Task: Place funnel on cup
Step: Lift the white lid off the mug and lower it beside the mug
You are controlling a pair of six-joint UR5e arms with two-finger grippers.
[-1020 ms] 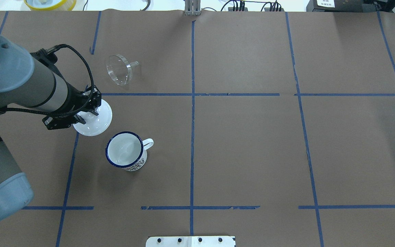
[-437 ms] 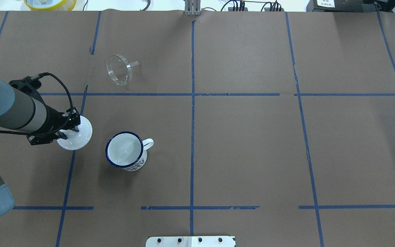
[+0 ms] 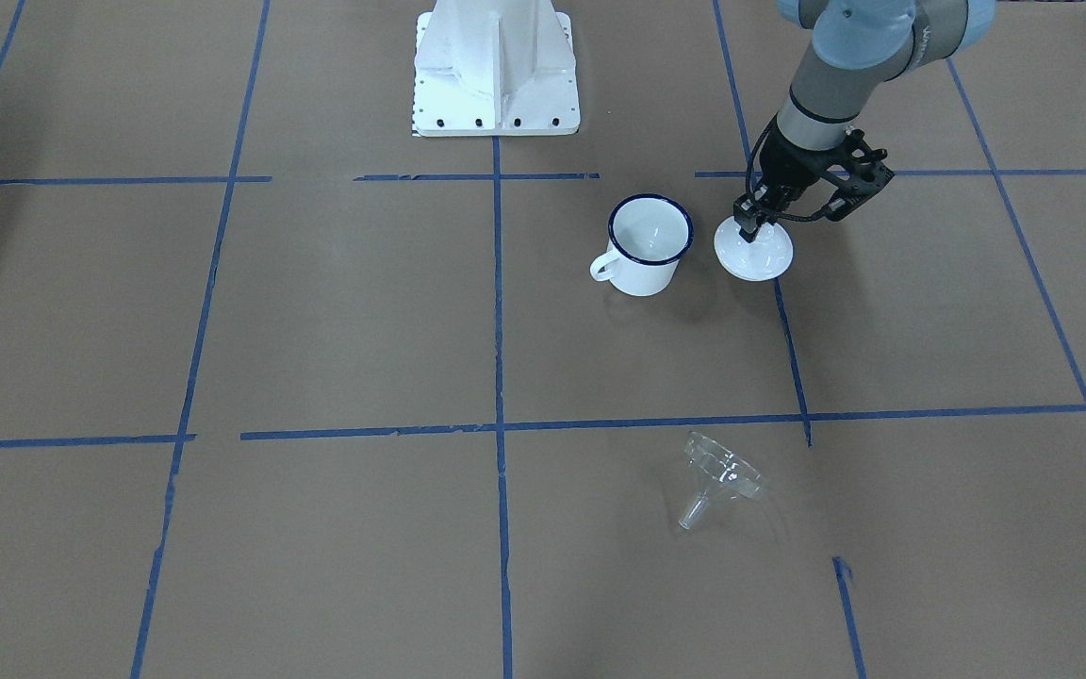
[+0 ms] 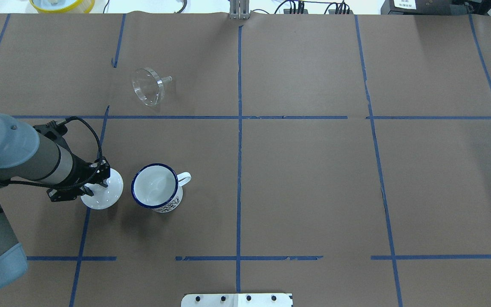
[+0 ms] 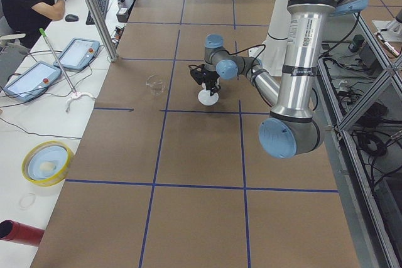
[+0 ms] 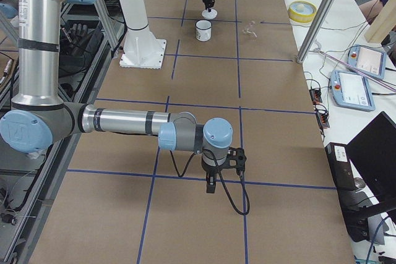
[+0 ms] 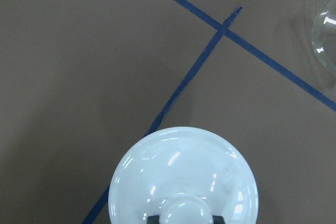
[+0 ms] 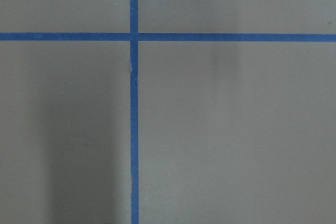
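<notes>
The clear funnel [image 4: 147, 86] lies on its side on the brown paper at the far left, spout pointing right; it also shows in the front view [image 3: 717, 481]. The white cup [image 4: 156, 192] with a blue rim stands upright and empty, handle to the right. My left gripper [image 4: 96, 181] is shut on the knob of a round white lid [image 4: 104, 195], held low just left of the cup, apart from it. The left wrist view shows the lid [image 7: 184, 177] and the funnel's rim [image 7: 326, 35]. My right gripper [image 6: 210, 183] shows only in the right side view; it is open and empty.
Blue tape lines divide the brown paper table [image 4: 305, 183]. The robot's white base [image 3: 496, 66] stands at the near edge. A yellow bowl [image 4: 62, 4] sits beyond the far edge. The right wrist view shows only paper and tape.
My left arm has carried the lid toward the robot and lower, first leftward, then back right. The lid is now held close beside the cup's left. Funnel and cup have not moved.
</notes>
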